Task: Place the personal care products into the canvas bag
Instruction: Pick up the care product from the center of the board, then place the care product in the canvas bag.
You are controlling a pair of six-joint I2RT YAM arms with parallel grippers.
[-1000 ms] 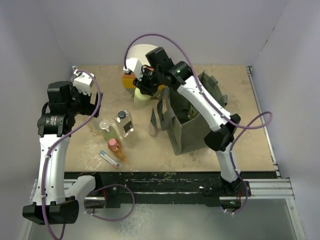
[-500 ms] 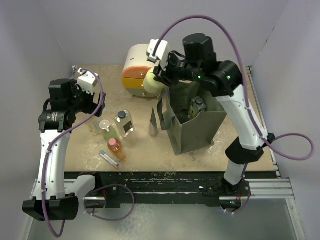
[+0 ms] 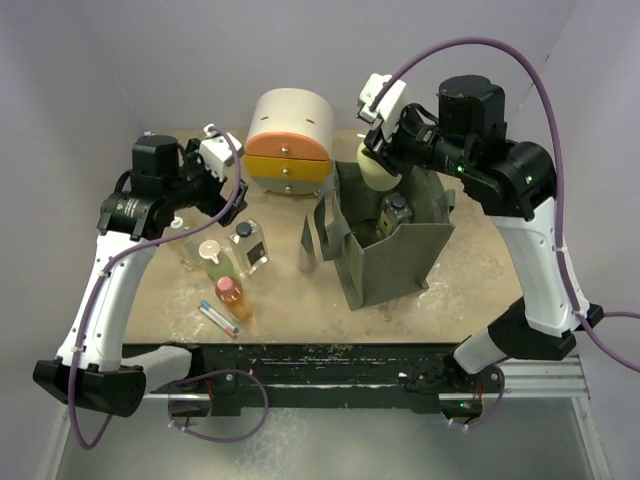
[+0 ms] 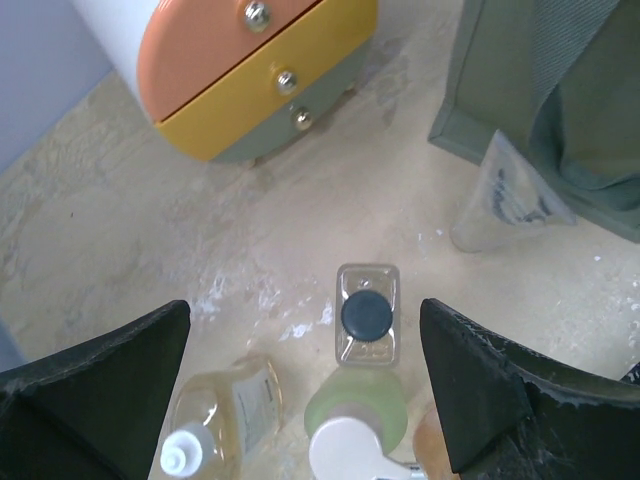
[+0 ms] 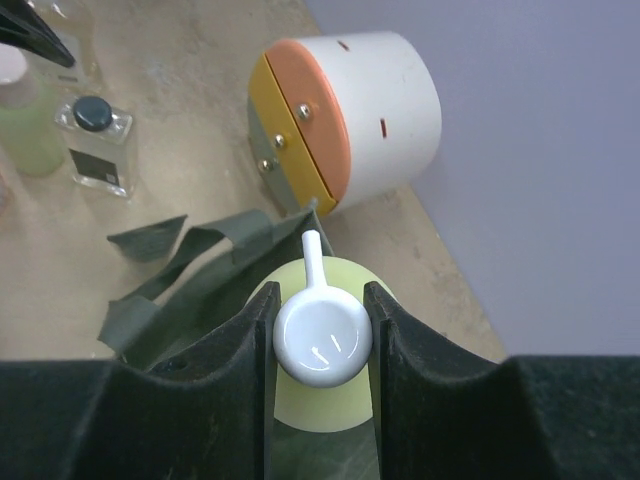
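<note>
My right gripper [image 3: 380, 160] [image 5: 322, 318] is shut on the white pump head of a pale yellow-green bottle [image 3: 377, 170] [image 5: 322, 405]. It hangs over the back left rim of the olive canvas bag [image 3: 392, 265] [image 5: 205, 295]. A black-capped bottle [image 3: 397, 208] stands inside the bag. My left gripper [image 3: 215, 200] [image 4: 305, 320] is open above the bottles on the table. Below it are a clear square black-capped bottle [image 3: 248, 245] [image 4: 367, 315], a pale green white-pump bottle [image 3: 212, 258] [image 4: 355, 415] and a yellowish white-capped bottle [image 4: 215, 415]. An orange pink-capped bottle [image 3: 230, 295] lies nearer, and a slim grey one [image 3: 218, 318] stands between the square bottle and the bag.
The round cream, orange and yellow drawer unit [image 3: 290, 145] [image 4: 250, 70] [image 5: 340, 120] stands at the back, left of the bag. The bag's strap handles [image 3: 322, 240] [image 4: 505, 190] hang toward the bottles. Grey walls close in the table on three sides.
The right arm carried the pump bottle from in front of the drawer unit rightward to above the bag. The left arm swung right, over the bottles, still open.
</note>
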